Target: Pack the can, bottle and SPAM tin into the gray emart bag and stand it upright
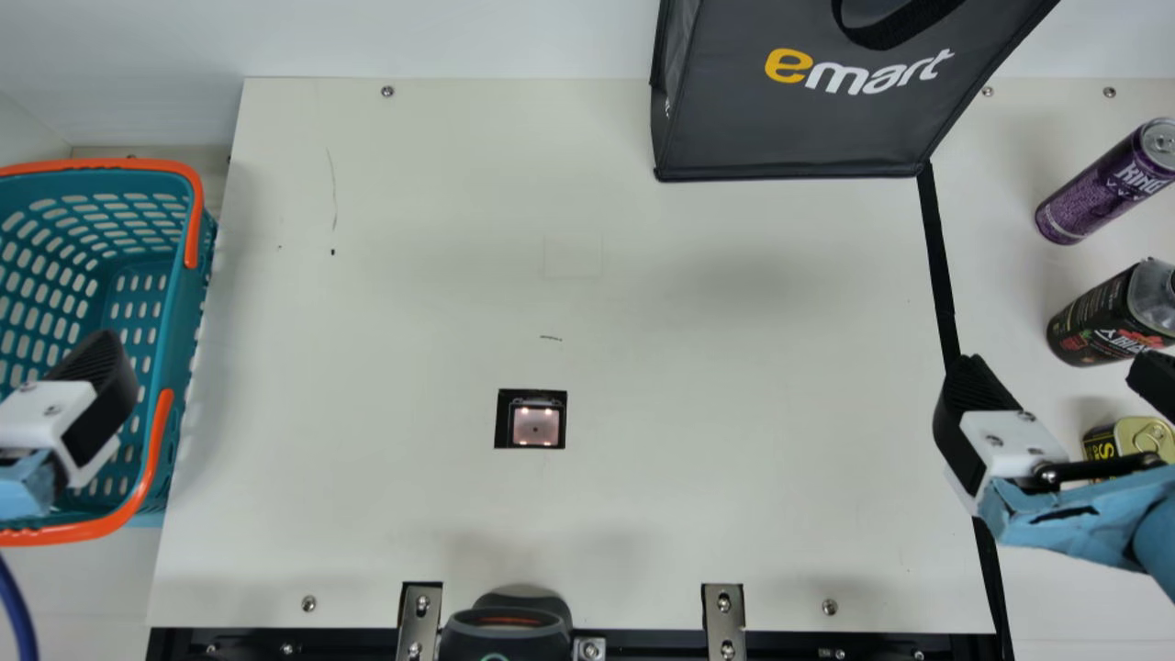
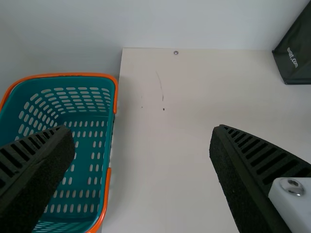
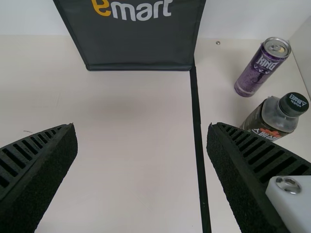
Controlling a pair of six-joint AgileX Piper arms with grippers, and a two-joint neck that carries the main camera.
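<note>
Hands wide open, left [image 1: 96, 390] by basket [image 1: 101, 166], right [image 1: 1060, 367] perhaps above tin [image 1: 1145, 435]

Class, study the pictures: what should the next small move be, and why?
Probably slide the right pincer rightward toward the bottle: that pincer is open and empty, while the bottle stands near it, outside the upright bag.

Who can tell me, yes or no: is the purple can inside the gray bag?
No, the purple can stands on the table, outside the gray bag and to its right in the main view.
</note>
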